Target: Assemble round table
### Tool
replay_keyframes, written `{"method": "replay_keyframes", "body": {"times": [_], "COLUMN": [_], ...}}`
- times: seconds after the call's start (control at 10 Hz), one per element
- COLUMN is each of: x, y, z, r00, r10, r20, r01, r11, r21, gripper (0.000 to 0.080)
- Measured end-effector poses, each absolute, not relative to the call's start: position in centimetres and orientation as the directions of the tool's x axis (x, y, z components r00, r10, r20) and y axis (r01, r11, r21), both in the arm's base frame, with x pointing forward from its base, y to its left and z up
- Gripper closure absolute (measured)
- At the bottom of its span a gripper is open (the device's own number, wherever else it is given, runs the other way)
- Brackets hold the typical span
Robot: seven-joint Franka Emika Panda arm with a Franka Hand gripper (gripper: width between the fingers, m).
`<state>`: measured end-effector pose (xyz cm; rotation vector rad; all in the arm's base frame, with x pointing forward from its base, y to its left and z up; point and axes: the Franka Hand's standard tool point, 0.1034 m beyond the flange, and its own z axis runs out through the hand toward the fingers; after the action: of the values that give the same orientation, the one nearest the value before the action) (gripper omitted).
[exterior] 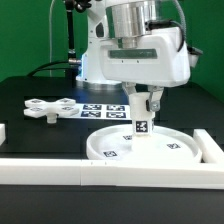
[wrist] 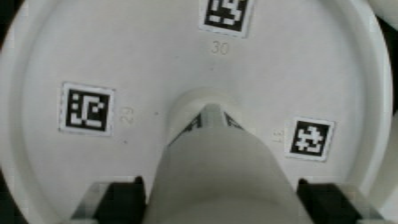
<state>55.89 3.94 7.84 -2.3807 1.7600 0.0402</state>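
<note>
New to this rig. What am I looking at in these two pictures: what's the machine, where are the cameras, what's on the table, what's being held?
The white machine is a single robot arm with a two-finger gripper. The exterior view comes from a camera off the arm. The wrist view comes from a camera on the wrist, looking down along the gripper. The gripper is shut on the short white leg, held upright over the middle of the round disc; I cannot tell whether they touch. On the black table lie the cross-shaped base, at the exterior view's left, and the marker board. White rails border the area.
</note>
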Motion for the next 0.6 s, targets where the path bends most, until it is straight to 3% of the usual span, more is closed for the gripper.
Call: {"method": "replay_keyframes", "body": {"times": [0.4,0.6], "x": [55.98,56.01], "y": [4.24,4.36], "z": [7.74,7.74], "r00": [-0.127,-0.205], "r10": [-0.968,-0.951], "r20": [-0.215,-0.232], "r01": [-0.986,-0.972], "r11": [0.147,0.225], "r21": [-0.081,-0.066], "gripper": [0.039,0.0385]}}
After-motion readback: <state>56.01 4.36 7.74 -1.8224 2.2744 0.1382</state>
